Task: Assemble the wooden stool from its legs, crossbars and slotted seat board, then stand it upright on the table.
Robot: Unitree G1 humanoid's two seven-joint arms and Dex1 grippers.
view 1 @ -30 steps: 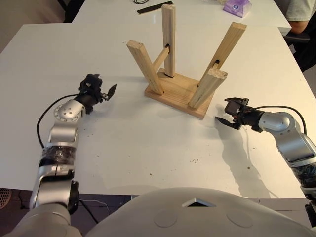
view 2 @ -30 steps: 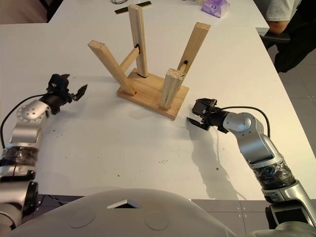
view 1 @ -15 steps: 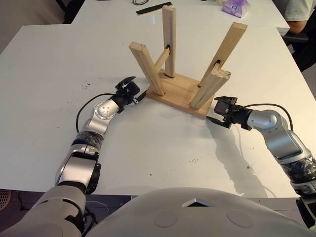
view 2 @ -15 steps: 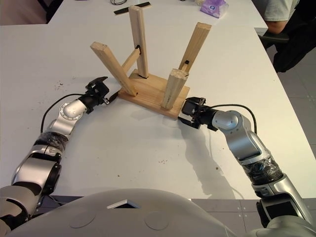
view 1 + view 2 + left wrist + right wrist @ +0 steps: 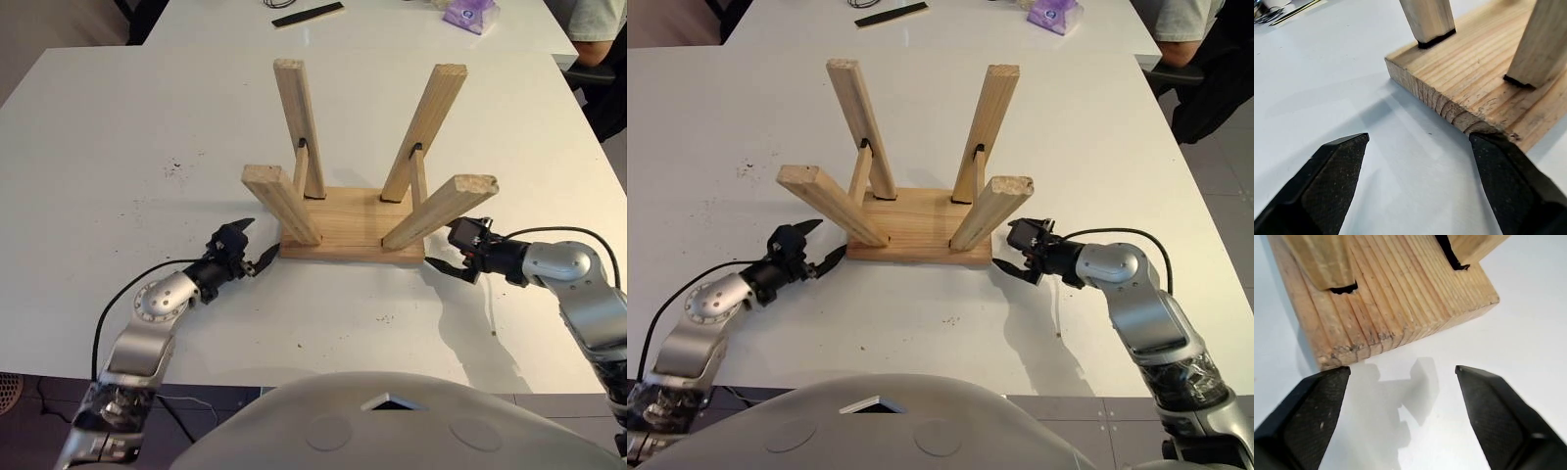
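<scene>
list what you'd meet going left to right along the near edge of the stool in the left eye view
left gripper → seat board → right gripper

A white table [image 5: 118,127] carried a scatter of dark specks [image 5: 176,168] on its left side. Beyond its far edge, a second white table [image 5: 392,24] held a flat black strip [image 5: 308,14] and, further right, a purple packet [image 5: 470,14].
</scene>
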